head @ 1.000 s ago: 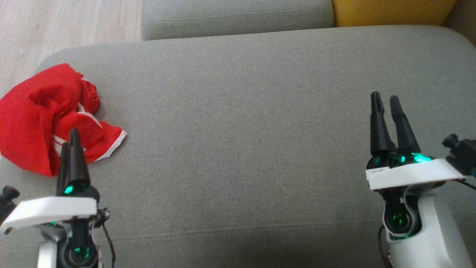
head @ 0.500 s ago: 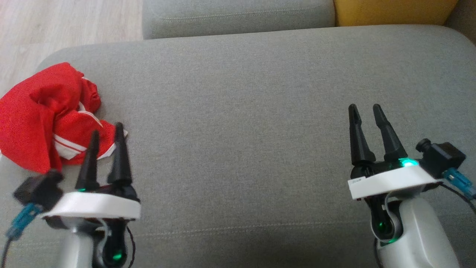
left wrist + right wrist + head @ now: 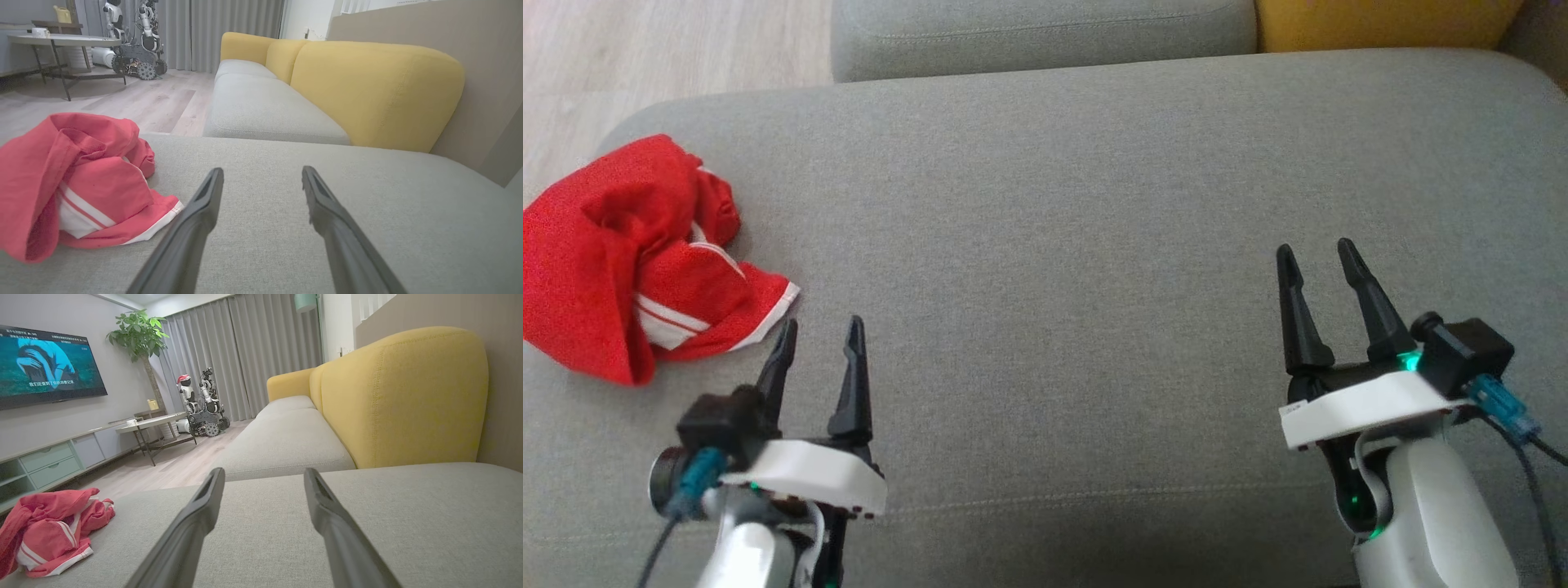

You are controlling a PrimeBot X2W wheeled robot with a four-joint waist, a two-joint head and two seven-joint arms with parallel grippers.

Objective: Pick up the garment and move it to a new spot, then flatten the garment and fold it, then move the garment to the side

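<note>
Well, red garment [image 3: 613, 261] lies crumpled on sofa [image 3: 1054, 245] — jaws spread.

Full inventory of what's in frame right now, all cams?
seat cushions: three, grey, in a row
garment: one, red with white stripes, crumpled at the nearest one's left end
backrests: three, yellow, behind the cushions
TV: one, on, far wall
plant: one, green, beside TV
table: one, pale top, on wood floor
other robots: two, it seems, white-black, by grey curtains
left claw: one, black, open, right of garment, not touching
right claw: one, black, open, over bare cushion
</note>
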